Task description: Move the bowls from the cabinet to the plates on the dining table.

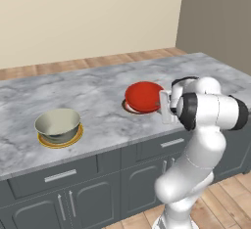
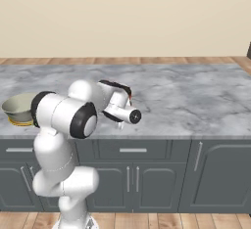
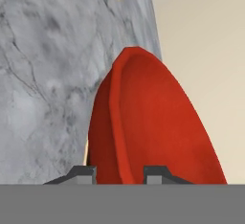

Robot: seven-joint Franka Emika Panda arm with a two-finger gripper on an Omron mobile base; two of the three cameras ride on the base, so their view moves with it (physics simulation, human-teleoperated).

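Observation:
My gripper (image 3: 119,173) is shut on the rim of the red bowl (image 3: 153,132), whose wall passes between the two fingertips (image 3: 83,174). In the left base view the red bowl (image 1: 143,96) hangs tilted just over the dark-red-rimmed plate (image 1: 128,107) on the dining table (image 1: 98,93), with my gripper (image 1: 165,106) at its right edge; I cannot tell whether bowl and plate touch. Further left, the cream bowl (image 1: 58,124) sits on the yellow plate (image 1: 61,141). From the right base, the cream bowl (image 2: 18,104) shows at far left. The cabinet is in view.
Dark grey drawers and doors (image 1: 73,179) run below the table's front edge. A beige wall (image 1: 88,17) and wood floor lie beyond the far edge. Bare marble (image 2: 196,96) stretches to the right of the arm.

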